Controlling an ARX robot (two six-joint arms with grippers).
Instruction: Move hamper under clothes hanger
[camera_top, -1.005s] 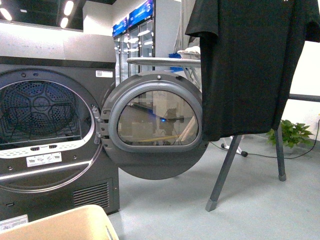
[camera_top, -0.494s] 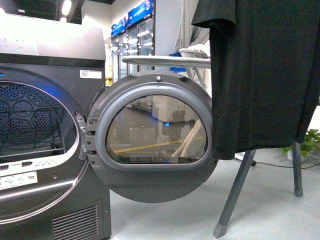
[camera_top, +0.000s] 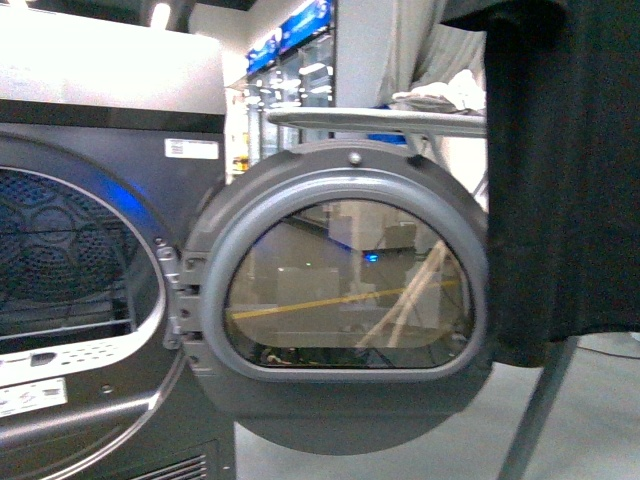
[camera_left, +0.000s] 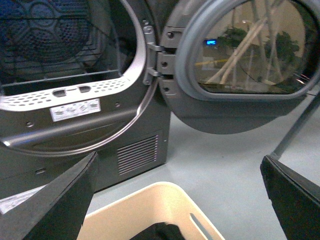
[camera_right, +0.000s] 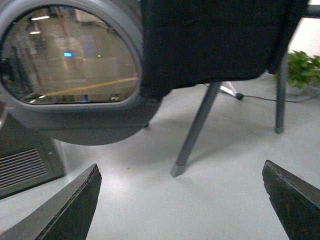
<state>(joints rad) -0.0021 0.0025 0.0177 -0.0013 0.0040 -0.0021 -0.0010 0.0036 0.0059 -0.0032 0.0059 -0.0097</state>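
The beige hamper (camera_left: 150, 210) shows only in the left wrist view, on the floor in front of the dryer, with dark cloth inside it. My left gripper (camera_left: 180, 200) is open above the hamper's far rim, its fingers (camera_left: 65, 205) wide apart and touching nothing. The clothes hanger's dark grey leg (camera_right: 192, 130) and black T-shirt (camera_right: 215, 40) show in the right wrist view; the shirt (camera_top: 565, 180) and a leg (camera_top: 535, 410) fill the front view's right edge. My right gripper (camera_right: 182, 200) is open and empty above bare floor, short of that leg.
A dark grey dryer (camera_top: 90, 250) stands at the left with its round door (camera_top: 345, 300) swung open towards the rack. The door also shows in the left wrist view (camera_left: 240, 60) and the right wrist view (camera_right: 75, 65). A potted plant (camera_right: 302, 67) stands behind the rack.
The front view has closed in on the dryer door and shifted left. The hamper's corner has dropped out of its bottom edge, and the T-shirt has slid towards the right edge.
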